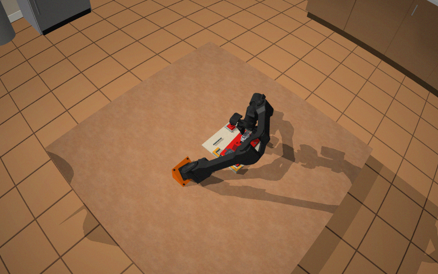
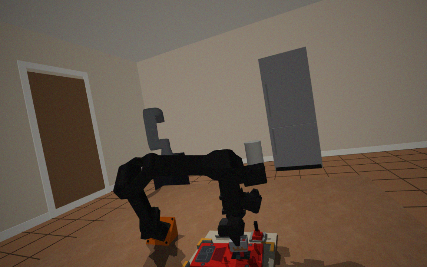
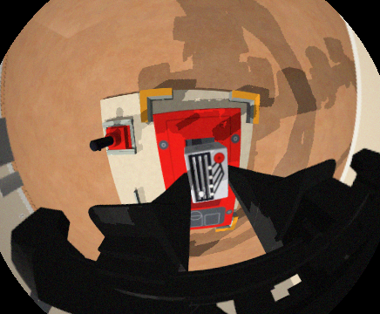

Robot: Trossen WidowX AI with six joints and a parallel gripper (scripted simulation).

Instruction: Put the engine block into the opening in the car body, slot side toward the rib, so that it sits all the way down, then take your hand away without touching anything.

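Note:
The grey engine block point(image 1: 245, 136) point(image 2: 244, 244) point(image 3: 218, 185) is upright between my fingers, its striped top with a red round cap facing the wrist camera. My gripper point(image 3: 206, 174) is shut on it. The red car body point(image 2: 201, 262) point(image 3: 173, 172) lies under it. The dark opening point(image 2: 241, 256) point(image 3: 194, 141) shows at the block's far edge in the wrist view and below it in the exterior view. The block appears to stand proud of the body, over the opening; its exact depth cannot be told. The slot side and the rib cannot be made out.
The car body sits on a cream board point(image 1: 211, 143) point(image 3: 120, 174) between yellow corner brackets point(image 3: 156, 92). A red block with an upright black lever point(image 1: 230, 127) point(image 2: 257, 235) point(image 3: 116, 138) stands on the board beside the car. My arm's orange base point(image 1: 178, 172) point(image 2: 174, 228) stands near the board.

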